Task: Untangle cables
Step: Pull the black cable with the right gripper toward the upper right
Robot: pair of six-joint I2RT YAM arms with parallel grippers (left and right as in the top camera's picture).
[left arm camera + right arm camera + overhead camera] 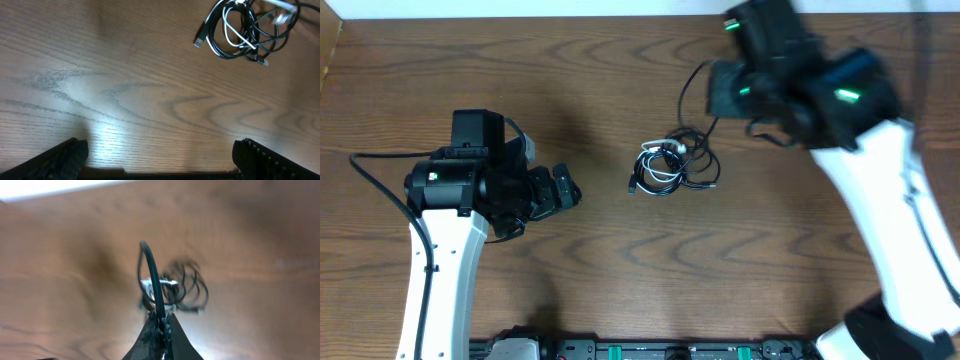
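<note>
The cables (670, 165) lie in a small tangle of black and white cords at the table's middle. One black cable (684, 95) rises out of the tangle to my right gripper (720, 92), which is lifted high above the table and looks blurred. In the right wrist view the right gripper (161, 319) is shut on that black cable (152, 275), with the tangle (175, 287) hanging below it. My left gripper (560, 190) stands open to the left of the tangle, well apart from it. Its fingers (62, 159) frame bare wood, and the tangle (247, 30) sits at the top right.
The wooden table (620, 280) spreads out on all sides of the tangle. A USB plug (199, 42) sticks out from the tangle's left side. A dark rail (650, 350) runs along the table's front edge. A thick black wire (380, 175) loops beside the left arm.
</note>
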